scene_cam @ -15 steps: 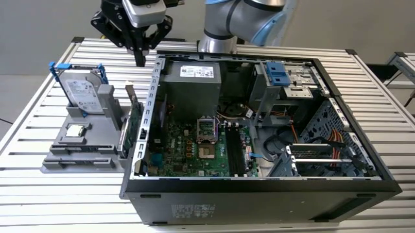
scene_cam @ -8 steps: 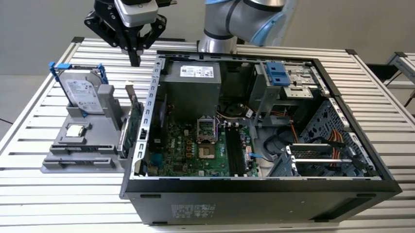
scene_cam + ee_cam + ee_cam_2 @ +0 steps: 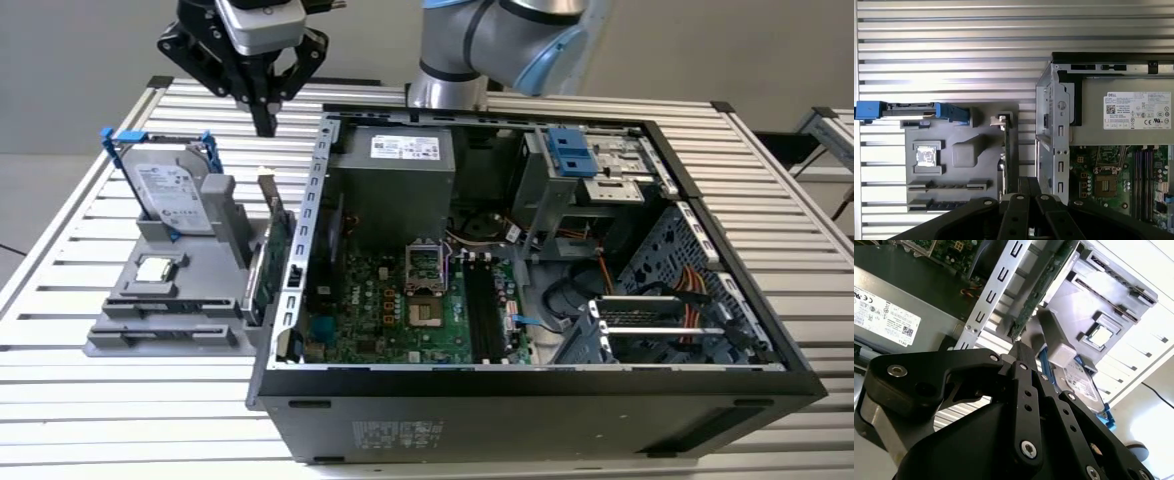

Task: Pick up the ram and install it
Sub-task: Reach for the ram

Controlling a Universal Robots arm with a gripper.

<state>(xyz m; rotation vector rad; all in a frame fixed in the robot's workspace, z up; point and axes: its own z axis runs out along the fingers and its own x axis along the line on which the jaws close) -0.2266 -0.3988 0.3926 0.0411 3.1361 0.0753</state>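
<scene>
**Item: claw.** Black two-fingered claw (image 3: 264,124) on the pale arm. It hangs above the ribbed aluminium surface (image 3: 134,420), just past the back corner of the open black computer case (image 3: 534,410). Both wrist views show its fingers pressed together with nothing between them, so it is closed and empty.

**Item: ram.** Long, narrow, dark circuit-board stick (image 3: 941,204), standing on edge in a slot of the grey moulded parts tray (image 3: 147,346). It is untouched and not yet lifted.

**Tray contents, in order along the tray:**
- Silver hard drive with blue rails (image 3: 174,195), upright at the end closest to the claw.
- Small square silver processor chip (image 3: 158,268), lying flat in its pocket.
- A slot that holds another ram stick.
- The ram, in the slot at the opposite end.
- Tall green expansion card (image 3: 272,262), upright along the tray's case-side edge.

**Governing relation.** The ram lies well apart from the claw, at the tray end away from the hard drive. Its long axis runs across the tray, parallel to the hard drive's face and square to the green card.

**Destination.** Dark memory slots (image 3: 478,312) on the green board inside the case look vacant. They run lengthwise, roughly crosswise to the ram as it lies now.
</scene>
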